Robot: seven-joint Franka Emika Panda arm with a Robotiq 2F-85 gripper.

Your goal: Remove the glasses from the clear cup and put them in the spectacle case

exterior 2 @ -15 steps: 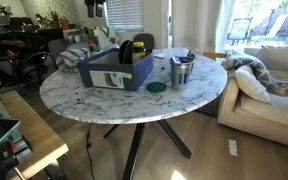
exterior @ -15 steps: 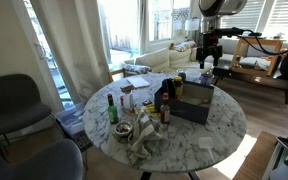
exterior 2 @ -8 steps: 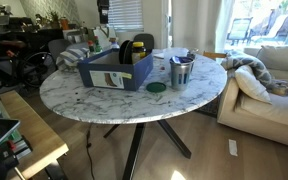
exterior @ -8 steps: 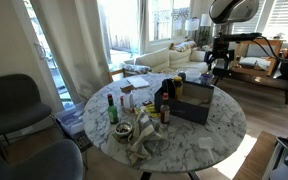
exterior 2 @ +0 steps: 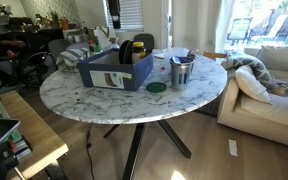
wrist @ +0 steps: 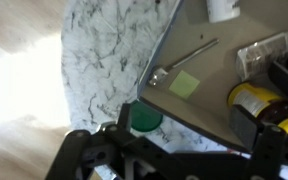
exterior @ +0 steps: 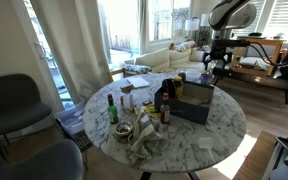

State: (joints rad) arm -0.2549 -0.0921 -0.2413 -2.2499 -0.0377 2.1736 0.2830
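A shiny cup (exterior 2: pixel 181 70) with dark items sticking out of its top stands on the round marble table (exterior 2: pixel 184 105), to the right of a blue box (exterior 2: pixel 116 68). I cannot tell whether the items are the glasses. What looks like an open black spectacle case stands in the blue box. My gripper (exterior: pixel 219 66) hangs high above the table's far edge, beyond the blue box (exterior: pixel 194 103); it also shows at the top of an exterior view (exterior 2: pixel 112 12). In the wrist view the gripper (wrist: pixel 184 135) is open and empty above the box wall, with a green lid (wrist: pixel 144 120) on the marble below.
The box holds a spoon (wrist: pixel 184 60), a yellow note (wrist: pixel 183 84) and a yellow-lidded jar (wrist: pixel 252 100). A black rounded object sits in the box. Bottles (exterior: pixel 111 108) and crumpled cloth (exterior: pixel 144 140) crowd one side of the table. A sofa (exterior 2: pixel 269 85) and chairs (exterior: pixel 19 105) stand around it.
The arm has shifted sideways above the table's far side, to the right in both exterior views. The gripper stays open. Nothing on the table has moved.
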